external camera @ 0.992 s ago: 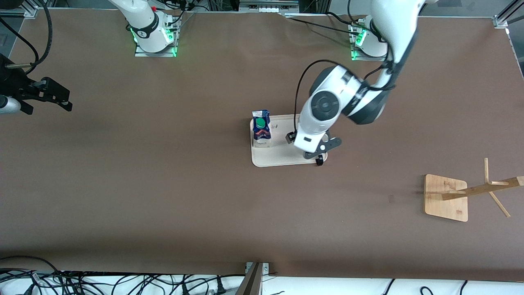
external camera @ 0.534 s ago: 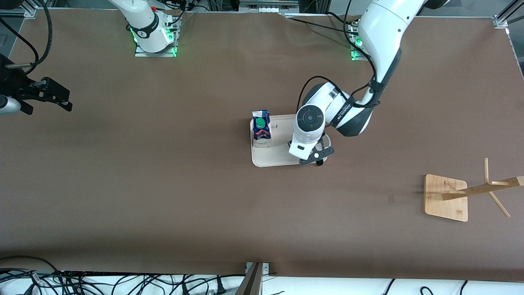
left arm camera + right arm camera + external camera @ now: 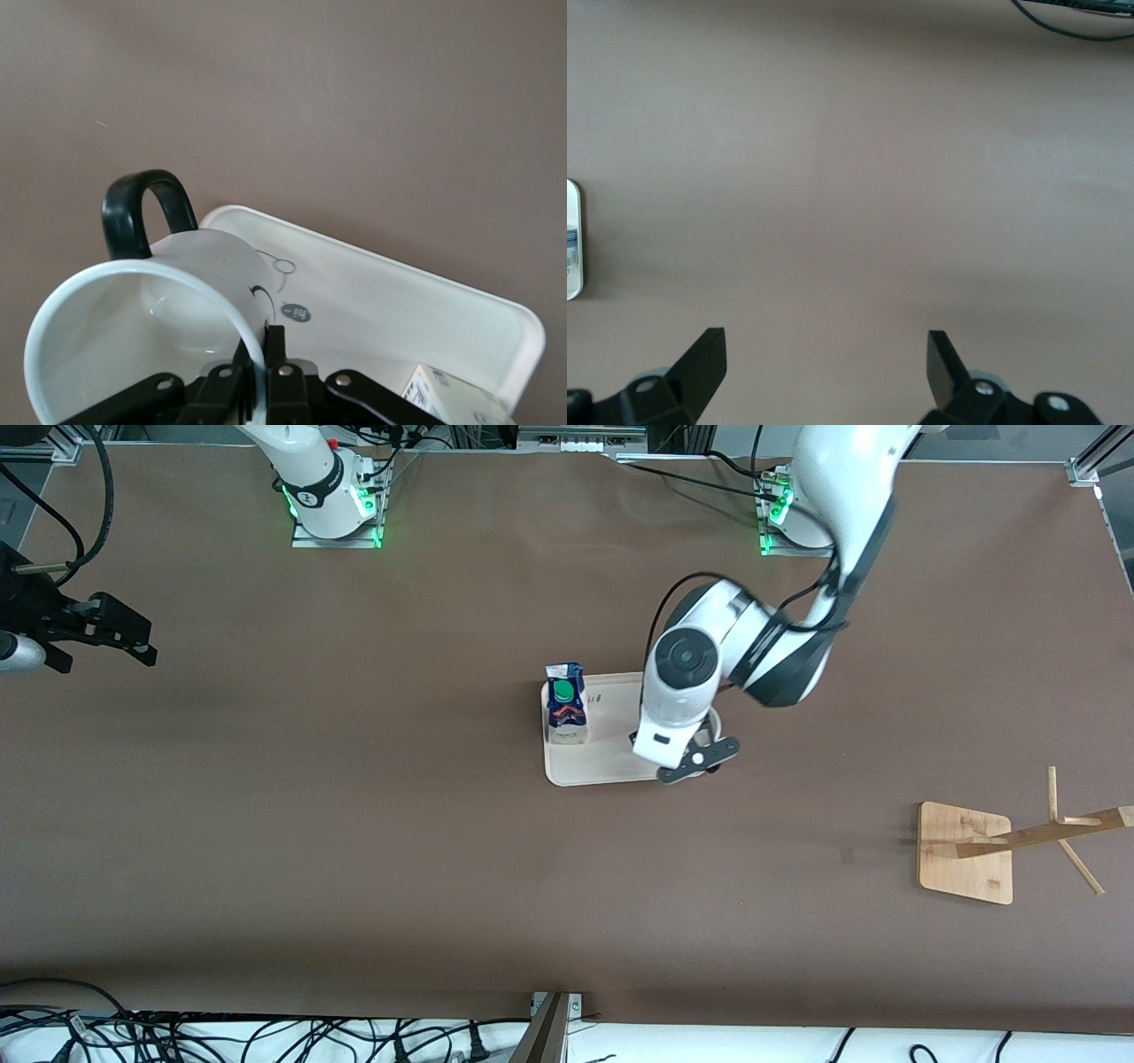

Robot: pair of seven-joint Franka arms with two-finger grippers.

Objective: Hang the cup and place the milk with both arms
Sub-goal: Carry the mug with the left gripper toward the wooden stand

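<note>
**Left arm grips mug over tray as right arm waits**

Mid-bench, the left tool (image 3: 257, 390) is pinched on the rim of the cup (image 3: 133, 345), a white mug with a black loop handle (image 3: 146, 212); one finger sits inside the wall, the other outside. In the left wrist view the mug hangs tipped over the tray's corner, its open mouth toward the camera and its handle reaching out past the tray's edge. From the front camera the left arm (image 3: 682, 682) hides most of the mug, and only its tool (image 3: 695, 757) shows, at the tray's corner nearer the camera, toward the left arm's end of the bench.

The milk (image 3: 565, 704), a blue-topped carton with a green cap, stands upright on the pale tray (image 3: 589, 766), at the tray's edge toward the right arm's end.

A wooden mug stand (image 3: 970, 850) sits near the bench edge at the left arm's end.

The right tool (image 3: 97, 633) waits with fingers (image 3: 700, 363) spread wide over bare bench at the right arm's end.
</note>
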